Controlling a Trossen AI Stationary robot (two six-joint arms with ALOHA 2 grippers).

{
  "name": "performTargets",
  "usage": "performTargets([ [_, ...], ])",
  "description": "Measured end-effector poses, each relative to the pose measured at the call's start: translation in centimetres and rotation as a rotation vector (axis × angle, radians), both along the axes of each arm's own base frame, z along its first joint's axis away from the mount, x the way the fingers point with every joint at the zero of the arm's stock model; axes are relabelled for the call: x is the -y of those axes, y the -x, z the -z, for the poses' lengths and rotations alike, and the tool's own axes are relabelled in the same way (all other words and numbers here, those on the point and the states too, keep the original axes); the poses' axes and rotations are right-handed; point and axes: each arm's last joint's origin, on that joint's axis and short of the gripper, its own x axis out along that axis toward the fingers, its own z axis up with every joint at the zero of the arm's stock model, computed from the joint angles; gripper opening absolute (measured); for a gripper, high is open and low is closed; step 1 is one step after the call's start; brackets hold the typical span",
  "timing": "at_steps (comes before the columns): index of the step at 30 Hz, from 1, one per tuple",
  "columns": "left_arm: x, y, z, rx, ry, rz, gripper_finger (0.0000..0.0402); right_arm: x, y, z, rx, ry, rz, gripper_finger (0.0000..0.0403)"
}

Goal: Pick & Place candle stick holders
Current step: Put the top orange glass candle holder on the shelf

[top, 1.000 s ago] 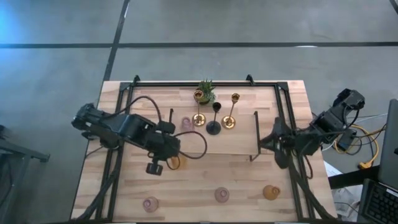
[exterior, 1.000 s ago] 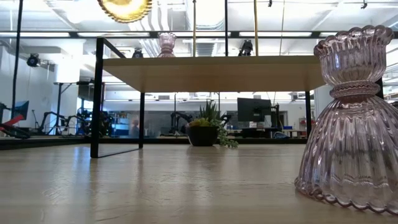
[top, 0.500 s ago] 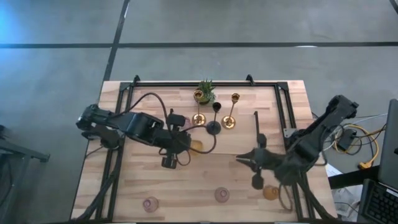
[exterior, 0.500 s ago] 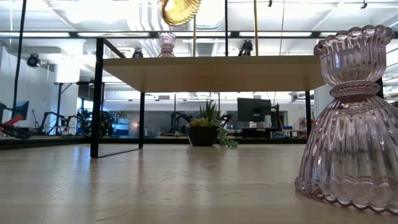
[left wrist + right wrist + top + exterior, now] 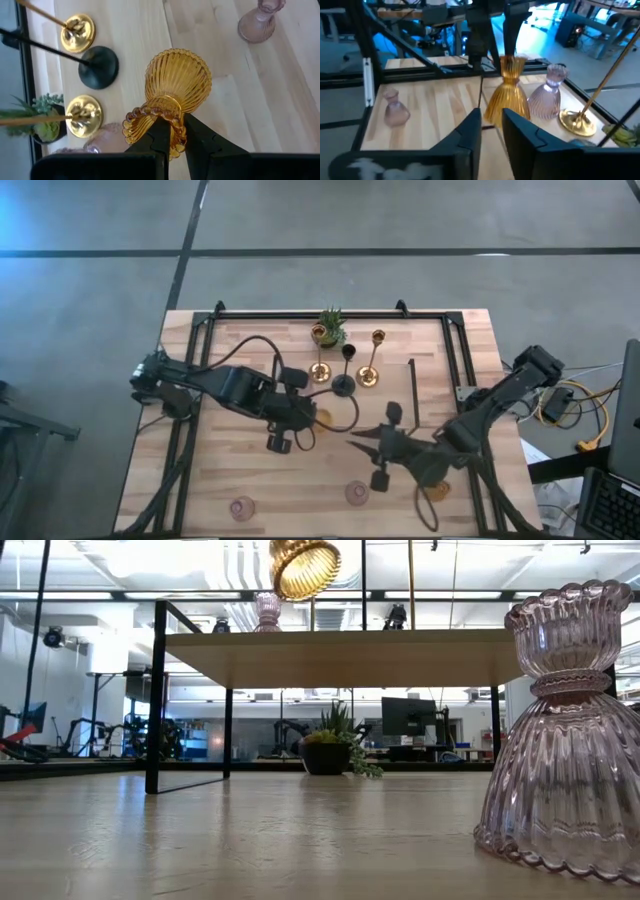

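Observation:
My left gripper (image 5: 303, 420) is shut on an amber glass candle stick holder (image 5: 318, 420), which hangs over the near edge of the raised wooden shelf (image 5: 390, 408). The low view shows this holder (image 5: 305, 565) above shelf height. Two gold holders (image 5: 320, 370) (image 5: 369, 375) and a black one (image 5: 344, 383) stand on the shelf, with a pink one (image 5: 547, 95) beside them. My right gripper (image 5: 352, 442) is level over the table's middle, pointing at the amber holder (image 5: 507, 95). Its fingers (image 5: 492, 131) stand slightly open with nothing between them. My left gripper pinches the beaded rim (image 5: 173, 129) of the amber holder's narrow cup end between its two fingertips. The fingers come from above, slanting down toward the table's right. The holder hangs below them, its wide ribbed foot (image 5: 178, 75) lowest, a little tilted, clear of shelf and table.
A small potted plant (image 5: 329, 328) stands at the shelf's back. On the near table stand two pink holders (image 5: 241, 507) (image 5: 357, 493) and an amber one (image 5: 437, 490) under my right arm. The shelf's black frame (image 5: 410, 395) rises at its right end.
My left gripper has carried the amber holder toward the table's right and far side, from above the table to above the shelf's near edge. My right arm has swung from the table's right edge toward the middle, staying at about the same height and turning toward the amber holder.

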Motion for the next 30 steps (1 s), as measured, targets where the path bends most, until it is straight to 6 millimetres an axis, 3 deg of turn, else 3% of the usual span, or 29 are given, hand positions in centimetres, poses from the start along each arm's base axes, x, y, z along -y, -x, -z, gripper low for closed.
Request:
performTargets([
  [7, 0.3, -0.5, 0.4, -0.016, -0.058, 0.132, 0.0035, -0.4, -3.6, 0.4, -0.063, 0.070, 0.033, 0.0152],
  [14, 1.4, 0.0, 0.3, -0.040, -0.152, 0.342, 0.0035, 0.2, -4.7, 0.5, -0.121, 0.018, 0.097, 0.0206],
  [22, 2.7, 0.5, 0.3, -0.049, -0.377, 0.545, 0.0035, 1.3, -6.0, 0.6, -0.129, -0.098, 0.005, 0.0229],
  [30, 3.0, 0.0, -0.1, 0.001, -0.480, 0.690, 0.0035, 1.6, -6.3, 0.4, -0.118, -0.088, -0.006, 0.0226],
])
